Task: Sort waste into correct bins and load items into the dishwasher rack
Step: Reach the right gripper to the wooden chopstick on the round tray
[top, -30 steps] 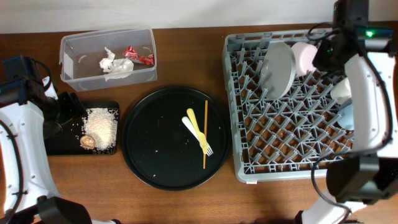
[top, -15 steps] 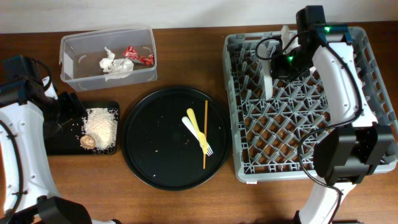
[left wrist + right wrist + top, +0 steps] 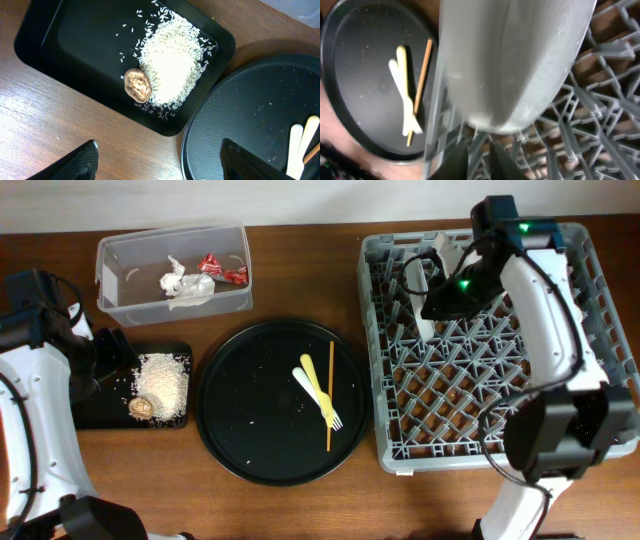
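The white plate [image 3: 415,285] stands on edge in the grey dishwasher rack [image 3: 470,410], near its back left. It fills the upper middle of the right wrist view [image 3: 520,55]. My right gripper [image 3: 436,304] is at its lower rim, fingers [image 3: 480,160] close together on it. A white fork [image 3: 320,390], a yellow spoon [image 3: 303,380] and an orange chopstick [image 3: 331,395] lie on the round black tray [image 3: 250,410]. My left gripper [image 3: 160,165] is open and empty over the shallow black tray [image 3: 95,405]. That tray holds rice [image 3: 172,67] and a brown lump [image 3: 138,85]. The bowl and cups are hidden.
The clear tub [image 3: 120,300] at the back left holds the white napkin [image 3: 180,283] and red-and-white wrappers [image 3: 222,270]. My right arm reaches across the back half of the rack. The round tray's rim almost touches the rack's left wall.
My right arm swung from the rack's back right corner to the plate. The plate went from leaning to upright and shifted left. The pink bowl and cups are now covered by the arm.
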`<state>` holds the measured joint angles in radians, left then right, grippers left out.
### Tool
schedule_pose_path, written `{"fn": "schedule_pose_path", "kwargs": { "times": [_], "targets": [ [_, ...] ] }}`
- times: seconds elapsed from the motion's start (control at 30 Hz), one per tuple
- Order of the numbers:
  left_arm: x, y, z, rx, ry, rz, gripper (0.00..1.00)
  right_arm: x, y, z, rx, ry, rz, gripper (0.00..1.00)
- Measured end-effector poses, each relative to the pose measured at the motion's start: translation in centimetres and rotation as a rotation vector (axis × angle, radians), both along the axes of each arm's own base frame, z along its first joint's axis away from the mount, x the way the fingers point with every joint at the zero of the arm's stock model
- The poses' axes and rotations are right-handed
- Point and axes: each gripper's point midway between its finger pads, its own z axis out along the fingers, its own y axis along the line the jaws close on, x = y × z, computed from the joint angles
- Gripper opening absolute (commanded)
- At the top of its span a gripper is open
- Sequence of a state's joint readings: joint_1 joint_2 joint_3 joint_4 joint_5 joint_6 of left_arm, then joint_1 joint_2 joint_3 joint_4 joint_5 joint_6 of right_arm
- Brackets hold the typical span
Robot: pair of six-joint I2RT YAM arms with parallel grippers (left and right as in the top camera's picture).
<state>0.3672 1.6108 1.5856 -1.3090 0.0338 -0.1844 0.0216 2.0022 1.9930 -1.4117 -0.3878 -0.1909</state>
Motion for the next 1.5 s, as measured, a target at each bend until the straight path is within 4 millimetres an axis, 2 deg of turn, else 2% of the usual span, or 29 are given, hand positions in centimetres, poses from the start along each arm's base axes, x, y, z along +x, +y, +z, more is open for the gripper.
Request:
{"fn": "schedule_pose_path", "kwargs": {
  "times": [0.03,0.07,0.1,0.17,0.2,0.27,0.3,0.4,0.47,0.57,0.67,0.73,0.87,1.0,1.07,1.1,1.13,1.17,1.2,1.33,1.5],
  "targets": [
    [0.0,0.0,0.0,0.0,0.0,0.0,0.78,-0.5,0.2,1.7,0.0,-0.042,0.009,0.58],
    [0.0,0.0,0.0,0.0,0.0,0.0,0.78,-1.8,1.8,5.1,0.006,-0.127,0.049,0.58],
    [0.0,0.0,0.0,0.0,0.001,0.0,0.78,-3.6,4.3,7.7,0.019,-0.181,0.108,0.58],
    [0.0,0.0,0.0,0.0,0.001,0.0,0.78,-5.1,7.5,8.3,0.033,-0.183,0.174,0.57],
    [0.0,0.0,0.0,0.0,0.001,0.0,0.78,-6.1,10.3,7.6,0.028,-0.155,0.225,0.57],
    [0.0,0.0,0.0,0.0,0.001,0.0,0.78,-6.9,13.0,5.6,-0.055,-0.116,0.251,0.52],
    [0.0,0.0,0.0,0.0,0.0,0.0,0.78,-7.1,14.5,3.7,-0.113,-0.081,0.25,0.52],
    [0.0,0.0,0.0,0.0,0.0,0.0,0.78,-6.4,16.1,-1.7,-0.198,0.031,0.217,0.52],
    [0.0,0.0,0.0,0.0,0.0,0.0,0.78,-6.3,16.9,-6.4,-0.244,0.13,0.226,0.51],
    [0.0,0.0,0.0,0.0,0.0,0.0,0.78,-6.5,19.1,-10.8,-0.258,0.18,0.28,0.47],
    [0.0,0.0,0.0,0.0,0.001,0.0,0.78,-6.3,19.4,-13.7,-0.288,0.213,0.256,0.41],
    [0.0,0.0,0.0,0.0,0.0,0.0,0.78,-5.8,19.2,-15.1,-0.314,0.22,0.215,0.41],
    [0.0,0.0,0.0,0.0,0.001,0.0,0.78,-4.1,19.1,-15.5,-0.325,0.186,0.065,0.42],
    [0.0,0.0,0.0,0.0,0.001,0.0,0.78,-2.9,18.6,-15.7,-0.343,0.176,-0.155,0.41],
    [-0.1,0.0,0.0,-0.001,0.003,0.0,0.78,-3.4,18.1,-17.1,-0.361,0.194,-0.188,0.41],
    [-0.1,0.0,0.0,-0.001,0.003,0.0,0.78,-3.7,17.9,-17.8,-0.367,0.204,-0.204,0.32],
    [-0.1,0.0,0.0,-0.001,0.003,0.0,0.78,-3.7,17.8,-17.9,-0.359,0.195,-0.228,0.16],
    [-0.1,0.0,0.0,-0.001,0.004,0.0,0.78,-3.8,17.5,-18.0,-0.356,0.188,-0.248,0.07],
    [-0.1,0.0,0.0,-0.001,0.004,0.0,0.78,-4.0,17.3,-18.0,-0.355,0.191,-0.259,0.04],
    [-0.1,0.0,0.0,-0.002,0.004,0.0,0.78,-4.1,17.2,-17.9,-0.353,0.195,-0.27,0.04],
    [-0.1,0.0,0.0,-0.002,0.004,0.0,0.78,-4.8,16.7,-17.1,-0.382,0.191,-0.153,0.04]
  ]
}}
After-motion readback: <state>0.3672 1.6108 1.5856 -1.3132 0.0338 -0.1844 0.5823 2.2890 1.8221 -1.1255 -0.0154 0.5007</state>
